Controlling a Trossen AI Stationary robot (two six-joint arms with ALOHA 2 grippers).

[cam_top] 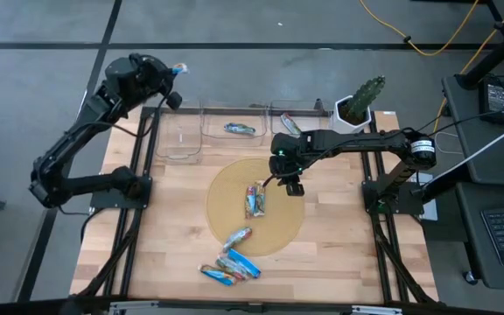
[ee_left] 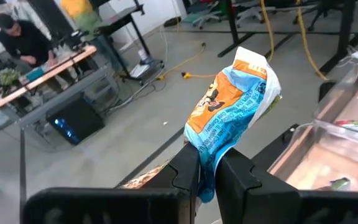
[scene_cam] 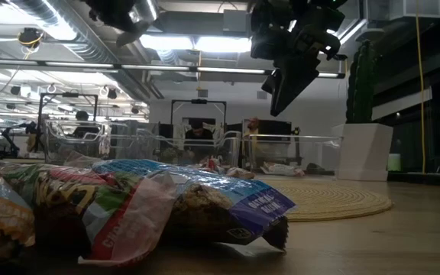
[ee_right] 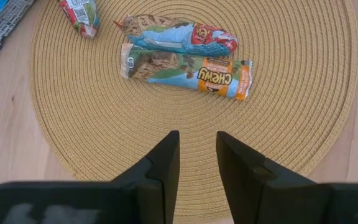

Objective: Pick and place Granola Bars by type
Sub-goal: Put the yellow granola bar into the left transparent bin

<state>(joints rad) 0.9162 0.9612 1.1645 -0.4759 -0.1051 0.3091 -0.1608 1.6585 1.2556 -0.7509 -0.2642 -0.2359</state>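
My left gripper is raised beyond the table's far left corner, shut on a blue and orange granola bar. My right gripper hangs open over the round tan mat, with nothing between its fingers. Just ahead of it, two granola bars lie flat side by side on the mat. One more bar lies at the mat's near edge. Several bars lie on the wood near the table's front. One clear bin holds a bar, and the bin to its right holds another. My left gripper pinches the bar's wrapper at one end between its two fingers. The rest of the bar sticks out past the fingertips, along the fingers. The bar is lifted clear, high above the floor beside the table.
Three clear bins stand in a row along the table's far edge. A white pot with a cactus stands at the far right corner. In the low view, bars fill the foreground. People sit at desks in the room beyond.
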